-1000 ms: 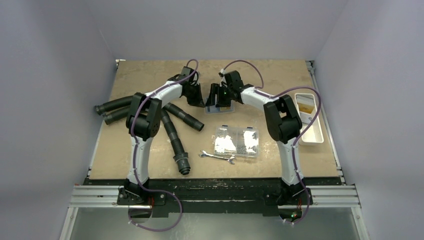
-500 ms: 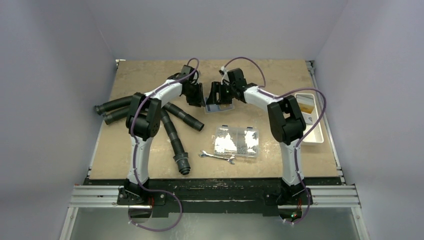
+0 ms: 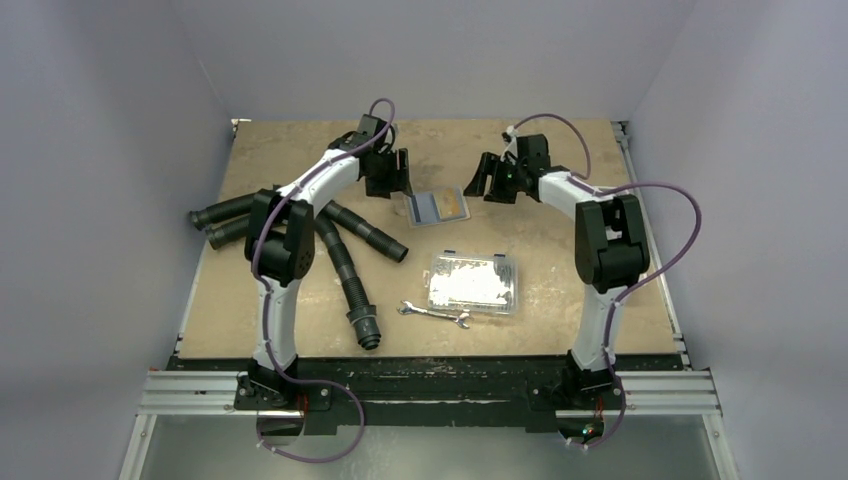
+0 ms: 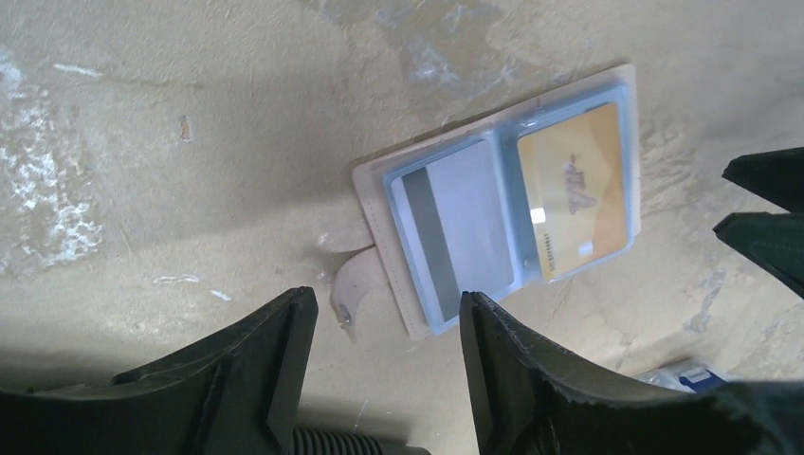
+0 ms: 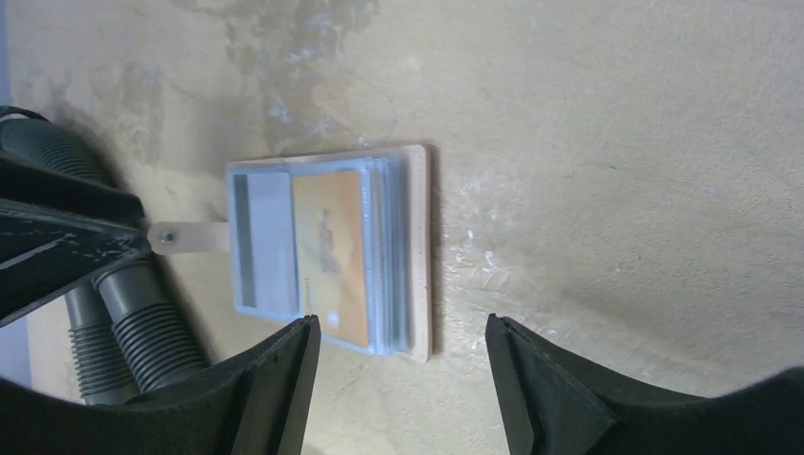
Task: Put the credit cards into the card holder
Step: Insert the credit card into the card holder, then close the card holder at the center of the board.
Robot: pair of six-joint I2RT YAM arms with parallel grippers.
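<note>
Since the grey-blue card (image 4: 455,227) and tan card (image 4: 574,190) look seated in the flat clear-pocketed card holder (image 3: 437,206), black left gripper (image 3: 397,180) and right gripper (image 3: 484,182) hang beside it, jaws apart, empty

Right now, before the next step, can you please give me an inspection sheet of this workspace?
Surface: beige scuffed board tabletop.
Job's things: flat open card holder with clear sleeves lies on it; a grey-blue striped card and a golden card sit inside.
Clutter: black ribbed hoses, clear plastic compartment box, steel wrench.
Tools: left tool and right tool open, empty, flanking the holder.
Cables: purple cables loop over both arms.
Surroundings: plain grey walls.
</note>
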